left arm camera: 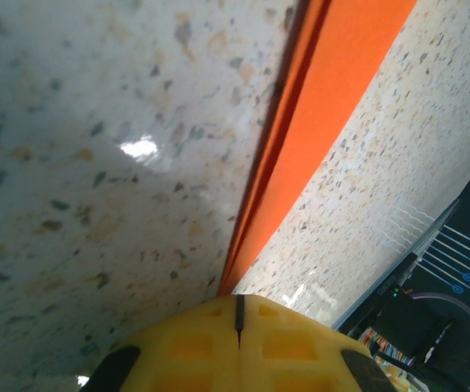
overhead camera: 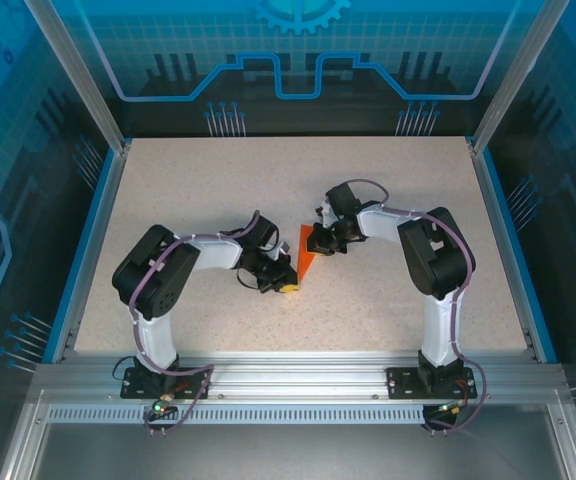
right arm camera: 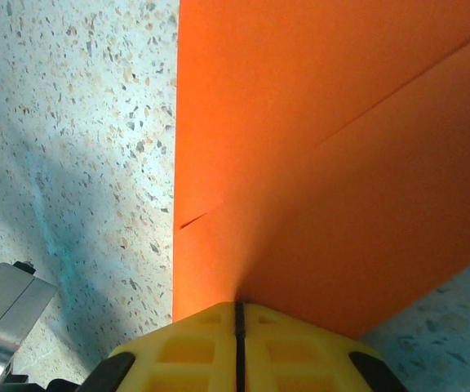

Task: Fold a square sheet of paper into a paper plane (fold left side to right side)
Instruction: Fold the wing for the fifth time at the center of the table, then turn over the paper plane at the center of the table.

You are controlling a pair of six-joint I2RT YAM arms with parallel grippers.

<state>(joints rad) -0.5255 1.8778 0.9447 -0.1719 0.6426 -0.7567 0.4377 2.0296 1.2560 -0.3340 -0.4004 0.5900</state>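
Note:
The sheet of paper [overhead camera: 310, 258] is bright orange and folded into a narrow pointed triangle, lying mid-table between the two arms. My left gripper [overhead camera: 288, 284] is at its near tip. In the left wrist view the paper [left arm camera: 317, 122] runs as a layered strip down to the left gripper [left arm camera: 239, 304], whose yellow fingers [left arm camera: 194, 343] are shut, and the tip vanishes under them. My right gripper [overhead camera: 325, 240] is at the paper's far right edge. In the right wrist view the paper [right arm camera: 317, 163] runs on under the tips of the shut right gripper [right arm camera: 237, 306], pressed down there.
The speckled table [overhead camera: 198, 190] is bounded by blue rails on the left [overhead camera: 86, 240] and right [overhead camera: 508, 240]. An aluminium frame [overhead camera: 288, 375] runs along the near edge by both arm bases. Clear panels rise behind the table.

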